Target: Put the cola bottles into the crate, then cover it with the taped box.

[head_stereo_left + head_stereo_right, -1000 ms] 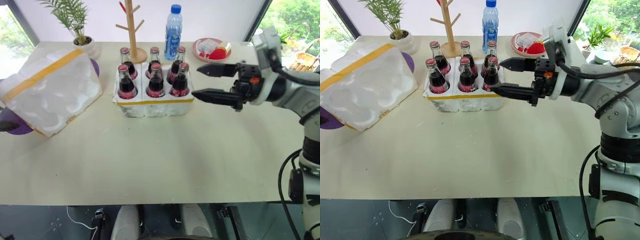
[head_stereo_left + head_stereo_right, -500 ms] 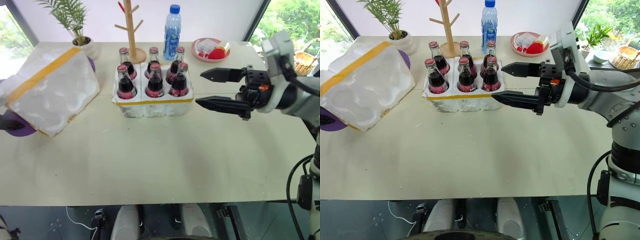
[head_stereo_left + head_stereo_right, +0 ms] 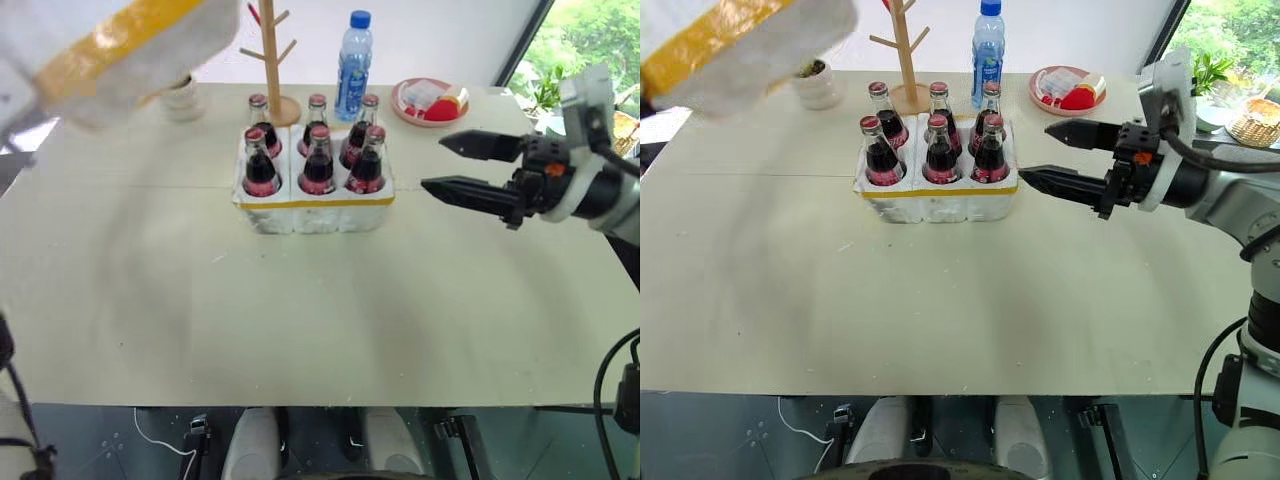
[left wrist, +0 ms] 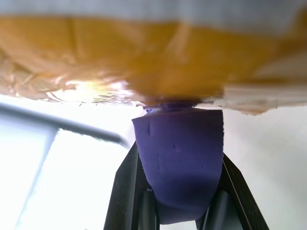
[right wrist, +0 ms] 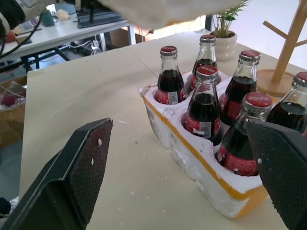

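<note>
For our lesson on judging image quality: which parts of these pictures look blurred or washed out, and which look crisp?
Left eye view: the taped box is smeared, while the cola bottles and crate are crisp. Left wrist view: the yellow tape is soft and close, with a bright washed-out window behind. Right wrist view: the bottles are sharp, the near fingers slightly soft.

Glossy glass cola bottles [image 3: 318, 160] in a crumbly foam crate [image 3: 318, 208] (matt table [image 3: 300, 310]).
</note>
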### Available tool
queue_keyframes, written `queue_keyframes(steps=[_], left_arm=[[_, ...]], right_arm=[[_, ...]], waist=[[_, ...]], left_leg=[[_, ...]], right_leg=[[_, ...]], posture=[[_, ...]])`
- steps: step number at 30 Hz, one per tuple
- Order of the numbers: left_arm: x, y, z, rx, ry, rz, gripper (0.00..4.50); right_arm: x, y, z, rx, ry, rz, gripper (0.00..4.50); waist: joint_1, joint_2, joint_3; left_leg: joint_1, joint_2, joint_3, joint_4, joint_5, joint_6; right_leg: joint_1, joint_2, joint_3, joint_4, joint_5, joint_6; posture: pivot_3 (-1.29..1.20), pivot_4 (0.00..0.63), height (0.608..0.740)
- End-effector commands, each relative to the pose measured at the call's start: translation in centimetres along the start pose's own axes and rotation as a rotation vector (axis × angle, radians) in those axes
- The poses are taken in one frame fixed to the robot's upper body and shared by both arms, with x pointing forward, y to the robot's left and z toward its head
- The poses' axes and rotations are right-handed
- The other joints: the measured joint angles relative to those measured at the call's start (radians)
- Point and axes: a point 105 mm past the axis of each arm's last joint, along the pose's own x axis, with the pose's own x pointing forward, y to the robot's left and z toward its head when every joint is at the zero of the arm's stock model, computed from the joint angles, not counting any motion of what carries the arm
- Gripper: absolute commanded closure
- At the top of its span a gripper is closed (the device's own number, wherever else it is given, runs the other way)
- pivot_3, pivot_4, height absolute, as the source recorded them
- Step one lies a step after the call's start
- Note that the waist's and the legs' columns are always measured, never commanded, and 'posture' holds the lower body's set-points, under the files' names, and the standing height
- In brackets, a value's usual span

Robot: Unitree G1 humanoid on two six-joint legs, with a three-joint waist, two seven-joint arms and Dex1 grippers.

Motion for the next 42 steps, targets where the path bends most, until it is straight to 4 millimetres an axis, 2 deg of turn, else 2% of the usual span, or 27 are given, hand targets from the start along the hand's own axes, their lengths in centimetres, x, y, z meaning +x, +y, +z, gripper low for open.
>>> queue_keyframes(steps=[1,4,7,9,12,15,17,22,26,28,29,30,33,38,40,42], left_arm=[[0.7,2.1,5.8,0.162,-0.179,0.168,4.16],[1.5,1.0,9.4,0.218,-0.27,0.203,4.16],[2.3,-1.1,11.2,0.304,-0.292,0.178,4.16],[2.8,-3.4,12.0,0.397,-0.294,0.128,4.16],[3.2,-5.3,12.1,0.435,-0.287,0.101,4.16],[3.6,-8.1,11.1,0.565,-0.248,0.027,4.16],[3.5,-9.5,11.3,0.625,-0.27,0.004,4.16],[3.3,-11.3,11.1,0.745,-0.277,-0.025,4.16],[2.8,-12.4,10.8,0.736,-0.301,-0.045,2.28],[2.5,-12.6,10.4,0.728,-0.295,-0.054,1.2],[2.3,-12.8,10.1,0.716,-0.29,-0.064,0.61],[1.9,-12.9,9.9,0.697,-0.296,-0.077,0.21],[0.5,-12.4,9.6,0.602,-0.309,-0.064,0.21],[-3.1,-11.6,7.1,0.386,-0.264,-0.104,0.21],[-4.5,-10.9,5.2,0.176,-0.198,-0.124,0.21],[-6.0,-10.8,3.3,-0.29,-0.114,-0.215,0.21]], right_arm=[[-0.9,0.5,0.5,-0.046,0.005,0.001,0.0],[-1.2,0.8,0.1,-0.022,0.016,0.013,0.0],[-1.3,0.8,0.0,-0.01,0.012,0.0,0.0],[-1.3,0.8,0.0,-0.004,0.005,-0.007,0.0],[-1.3,0.9,-0.1,0.003,0.0,-0.012,0.0],[-1.3,0.7,-0.3,0.01,-0.004,-0.034,0.0],[-1.2,0.6,-0.3,0.012,-0.008,-0.043,0.0],[-1.1,0.4,-0.2,0.014,-0.02,-0.058,0.0],[-0.8,0.2,-0.3,0.022,-0.028,-0.066,0.0],[-0.8,0.1,-0.4,0.032,-0.032,-0.07,0.0],[-0.8,0.0,-0.5,0.034,-0.031,-0.072,0.0],[-0.8,0.0,-0.6,0.036,-0.029,-0.073,0.0],[-0.8,-0.1,-0.9,0.041,-0.024,-0.079,0.0],[-1.1,-0.3,-1.5,0.058,-0.014,-0.094,0.0],[-1.3,-0.6,-2.0,0.064,0.004,-0.108,0.0],[-1.7,-1.0,-2.6,0.065,0.027,-0.123,0.0]], waist=[[0.002,0.0,0.0],[0.002,0.0,0.0],[-0.002,0.0,0.0],[-0.002,0.0,0.0],[0.0,0.0,0.0],[0.001,0.0,0.0],[0.002,0.0,0.0],[0.004,0.0,0.0],[0.003,0.0,0.0],[0.003,0.0,0.0],[0.004,0.0,0.0],[0.004,0.0,0.0],[0.002,0.0,0.0],[-0.004,0.001,0.0],[-0.004,0.001,0.0],[-0.004,0.001,0.0]], left_leg=[[0.0,0.0,0.0,0.0,0.0,0.0],[0.0,-0.001,0.001,0.0,0.0,0.0],[0.0,-0.001,0.0,0.001,0.0,0.0],[0.001,-0.001,0.0,0.001,0.0,0.0],[0.001,-0.001,0.0,0.001,0.0,0.0],[0.001,-0.001,0.0,0.001,0.0,0.0],[0.001,-0.001,0.0,0.001,0.0,0.0],[0.001,-0.001,0.0,0.001,0.0,0.0],[0.001,-0.001,0.0,0.001,0.0,0.0],[0.001,-0.001,0.0,0.001,0.0,0.0],[0.001,-0.001,0.0,0.001,0.0,0.0],[0.001,0.0,0.0,0.001,0.0,0.0],[0.001,0.0,0.0,0.001,0.0,0.0],[0.001,0.002,0.0,0.001,0.0,0.0],[0.002,0.002,0.0,0.001,0.0,0.0],[0.002,0.002,0.0,0.001,0.0,0.0]], right_leg=[[0.0,0.0,0.0,0.0,0.0,0.0],[0.0,0.001,0.001,0.0,0.0,0.0],[0.0,0.002,0.001,0.0,0.0,0.0],[0.0,0.002,0.001,0.001,0.0,0.0],[0.0,0.003,0.001,0.001,0.0,0.0],[0.0,0.003,0.001,0.001,0.0,0.0],[0.0,0.003,0.001,0.001,0.0,0.0],[0.001,0.002,0.001,0.0,0.0,0.0],[0.001,0.002,0.001,0.001,0.0,0.0],[0.001,0.002,0.001,0.001,0.0,0.0],[0.001,0.002,0.001,0.001,0.0,0.0],[0.001,0.002,0.001,0.001,0.0,0.0],[0.001,0.002,0.001,0.001,0.0,0.0],[0.001,0.001,0.002,0.001,0.0,0.0],[0.001,0.001,0.002,0.001,0.0,0.0],[0.001,0.001,0.002,0.001,0.0,0.0]], posture=[[0.0,0.15,0.74],[0.0,0.15,0.74],[0.0,0.15,0.74],[0.0,0.15,0.74],[0.0,0.15,0.74],[0.0,0.15,0.74],[0.0,0.15,0.74],[0.0,0.15,0.74],[0.0,0.15,0.74],[0.0,0.15,0.74],[0.0,0.15,0.74],[0.0,0.15,0.74],[0.0,0.15,0.74],[0.0,0.15,0.74],[0.0,0.15,0.74],[0.0,0.15,0.74]])
